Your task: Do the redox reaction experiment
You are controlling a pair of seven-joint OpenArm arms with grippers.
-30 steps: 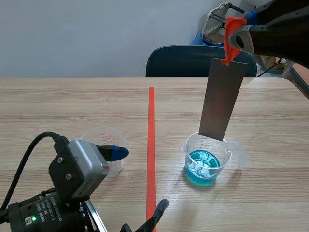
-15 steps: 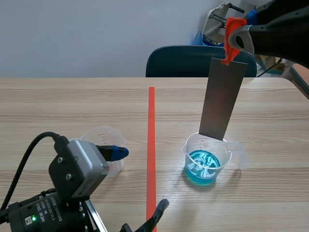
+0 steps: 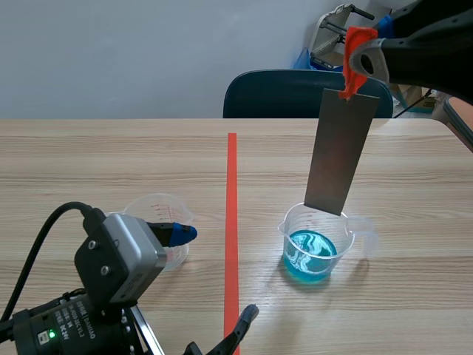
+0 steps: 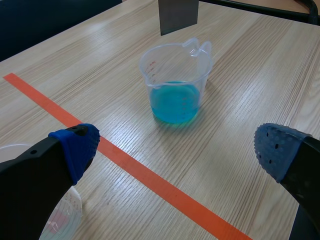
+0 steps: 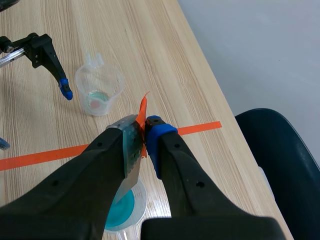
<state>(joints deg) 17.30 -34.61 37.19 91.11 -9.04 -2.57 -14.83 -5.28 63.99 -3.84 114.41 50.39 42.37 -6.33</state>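
- Your right gripper [image 5: 144,132] has its fingers closed on the orange tab [image 3: 353,52] at the top of the grey metal strip [image 3: 340,151]. The strip hangs slightly tilted, right of the red line [image 3: 231,222].
- Its lower edge is above the beaker [image 3: 292,228], seemingly towards the far rim.
- The blue solution [image 3: 310,255] sits low in that beaker, so I judge the strip has a fair way to descend before it gets wet.
- Centre the lower edge over the liquid first, then lower it straight and slowly. A corner catching the rim could tip the light beaker.
- You grip only the tab, so expect the strip to swing, and avoid jerks.
- Your left gripper [image 4: 177,147] has its fingers wide apart, holding nothing, beside the clear cup [image 3: 151,211] at the near left. It is well apart from the beaker and cannot steady it from there.
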